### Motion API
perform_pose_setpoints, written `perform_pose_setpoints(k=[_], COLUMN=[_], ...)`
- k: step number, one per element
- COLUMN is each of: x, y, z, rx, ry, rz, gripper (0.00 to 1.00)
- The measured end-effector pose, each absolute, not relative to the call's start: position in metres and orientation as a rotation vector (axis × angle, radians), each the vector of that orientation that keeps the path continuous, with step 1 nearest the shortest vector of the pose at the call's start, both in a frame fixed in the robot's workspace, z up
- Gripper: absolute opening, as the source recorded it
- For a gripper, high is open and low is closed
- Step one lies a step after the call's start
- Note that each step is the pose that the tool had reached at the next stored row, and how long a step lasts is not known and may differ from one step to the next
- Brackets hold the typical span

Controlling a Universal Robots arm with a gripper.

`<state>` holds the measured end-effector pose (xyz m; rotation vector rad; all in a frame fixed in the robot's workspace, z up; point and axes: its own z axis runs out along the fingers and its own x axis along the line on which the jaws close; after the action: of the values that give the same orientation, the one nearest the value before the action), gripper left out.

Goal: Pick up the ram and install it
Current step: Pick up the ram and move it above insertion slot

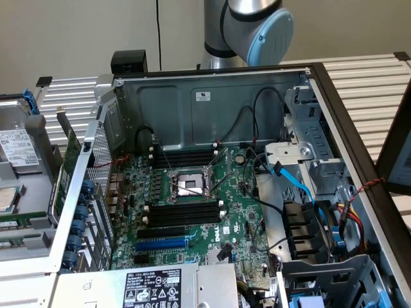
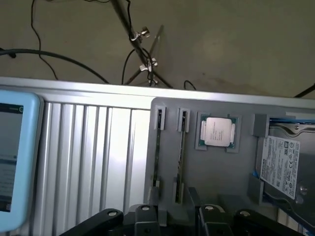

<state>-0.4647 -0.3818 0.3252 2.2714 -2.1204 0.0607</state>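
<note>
The wrist view looks down on a grey moulded tray (image 2: 216, 177) resting on the ribbed aluminium worktop (image 2: 98, 147). A long thin green ram stick (image 2: 181, 147) stands on edge in a slot of the tray. A second ram stick (image 2: 158, 147) stands in the slot just beside it, nearest the tray's edge that borders the bare worktop. A square silver-lidded processor (image 2: 218, 132) sits between the sticks and a labelled metal hard drive (image 2: 283, 162). The black end effector (image 2: 173, 197) hangs over the tray's edge (fingers spread, nothing between them) and is nearest the first stick without touching it.

The exterior view shows the silver robot arm with a light-blue joint cap (image 1: 257, 25) behind an open grey computer case (image 1: 192, 109). Inside lies a green motherboard (image 1: 244, 212), its long black memory slots (image 1: 186, 215) beside the processor socket (image 1: 189, 186) empty.
</note>
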Motion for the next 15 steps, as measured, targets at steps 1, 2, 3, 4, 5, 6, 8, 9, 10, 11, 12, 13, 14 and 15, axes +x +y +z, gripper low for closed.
perform_pose_setpoints(k=[1,2,3,4,5,6,8,9,10,11,12,13,14,15], x=[-0.463,-0.462,-0.46,-0.46,-0.459,-0.459,-0.459,-0.459,-0.459,-0.459,-0.459,-0.459,-0.459,-0.459], y=[-0.382,-0.382,-0.382,-0.382,-0.382,-0.382,-0.382,-0.382,-0.382,-0.382,-0.382,-0.382,-0.383,-0.383], z=[0.323,0.322,0.32,0.318,0.316,0.314,0.311,0.309,0.307,0.305,0.303,0.302,0.3,0.298], rx=[2.272,2.273,2.274,2.275,2.275,2.276,2.277,2.277,2.277,2.278,2.278,2.278,2.278,2.278], ry=[-2.119,-2.118,-2.117,-2.117,-2.116,-2.116,-2.114,-2.114,-2.114,-2.114,-2.113,-2.113,-2.113,-2.113], rz=[0.061,0.061,0.061,0.061,0.061,0.061,0.061,0.061,0.061,0.061,0.061,0.061,0.061,0.061], gripper=[0.36,0.36,0.36,0.36,0.36,0.36,0.36,0.36,0.36,0.36,0.36,0.36,0.36,0.36])
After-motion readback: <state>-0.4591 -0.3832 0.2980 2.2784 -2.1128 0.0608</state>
